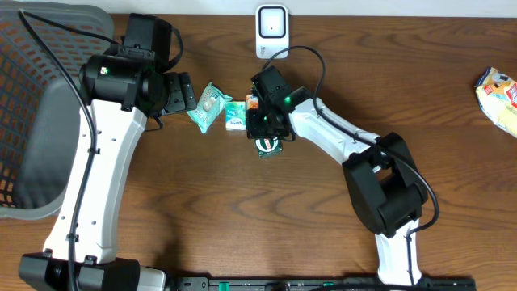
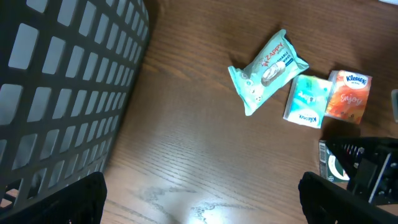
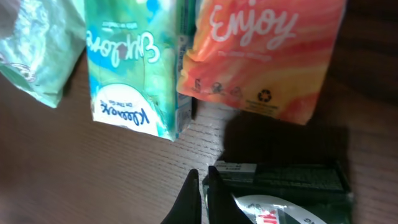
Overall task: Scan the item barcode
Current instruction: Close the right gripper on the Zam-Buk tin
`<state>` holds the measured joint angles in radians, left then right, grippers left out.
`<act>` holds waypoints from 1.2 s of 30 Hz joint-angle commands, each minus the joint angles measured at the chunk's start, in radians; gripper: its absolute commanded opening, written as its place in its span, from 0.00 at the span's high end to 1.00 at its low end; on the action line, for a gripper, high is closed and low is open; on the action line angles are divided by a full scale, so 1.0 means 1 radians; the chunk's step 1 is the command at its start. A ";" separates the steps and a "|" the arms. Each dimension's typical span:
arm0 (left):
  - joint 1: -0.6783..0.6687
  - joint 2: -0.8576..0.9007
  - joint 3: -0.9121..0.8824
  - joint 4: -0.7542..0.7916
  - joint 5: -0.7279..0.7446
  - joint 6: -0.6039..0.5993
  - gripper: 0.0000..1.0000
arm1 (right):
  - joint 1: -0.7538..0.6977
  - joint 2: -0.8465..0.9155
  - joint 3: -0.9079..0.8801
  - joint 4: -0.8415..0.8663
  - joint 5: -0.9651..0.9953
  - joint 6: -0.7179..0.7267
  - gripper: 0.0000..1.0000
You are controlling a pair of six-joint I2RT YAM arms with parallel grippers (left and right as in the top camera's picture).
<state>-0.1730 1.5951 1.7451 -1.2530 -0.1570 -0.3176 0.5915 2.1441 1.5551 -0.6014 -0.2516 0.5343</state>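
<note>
A: Four small items lie near the middle of the table [image 1: 242, 218]. The dark box [image 3: 283, 180] is black with a round white label. It sits at six o'clock of the orange pack [image 3: 267, 50], under the right wrist.

B: Any legible writing?

A: The orange pack reads "Kleenex" and "Enjoy". The green pack [image 3: 134, 68], just beside it at nine o'clock, reads "Kleenex". The teal wipes pack [image 2: 268, 70], farther toward nine, has print that is hard to make out. The box's print is too small to read.

B: And the jaws?

A: The right gripper [image 3: 202, 179] has its fingers pressed together, tips at the box's edge, nothing between them. The left gripper [image 2: 199, 199] has its fingers wide apart and carries nothing.

B: Containers?

A: A grey mesh basket [image 1: 40, 105] stands at the table's nine o'clock, and all four items lie outside it. The white scanner [image 1: 272, 31] is at twelve and a yellow snack bag [image 1: 499, 97] at three.
</note>
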 commanded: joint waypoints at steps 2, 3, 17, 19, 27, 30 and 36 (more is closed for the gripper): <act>0.002 -0.002 -0.003 -0.003 -0.012 -0.009 0.02 | 0.026 0.014 0.007 -0.035 0.099 0.011 0.99; 0.002 -0.002 -0.003 -0.003 -0.012 -0.009 0.02 | 0.031 0.015 0.002 -0.043 0.115 0.011 0.99; 0.002 -0.002 -0.003 -0.003 -0.012 -0.009 0.02 | 0.027 0.010 -0.016 -0.272 0.175 -0.027 0.99; 0.002 -0.002 -0.003 -0.003 -0.012 -0.009 0.02 | 0.019 0.002 -0.016 -0.290 0.174 -0.027 0.99; 0.002 -0.002 -0.003 -0.003 -0.012 -0.009 0.02 | 0.016 -0.040 0.002 -0.191 0.163 -0.027 0.99; 0.002 -0.002 -0.003 -0.003 -0.012 -0.009 0.02 | 0.016 -0.048 0.002 -0.113 0.163 -0.026 0.99; 0.002 -0.002 -0.003 -0.003 -0.012 -0.009 0.02 | 0.018 -0.048 0.002 0.001 0.164 -0.010 0.99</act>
<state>-0.1730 1.5951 1.7451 -1.2530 -0.1570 -0.3176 0.6155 2.1239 1.5635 -0.6201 -0.1040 0.5159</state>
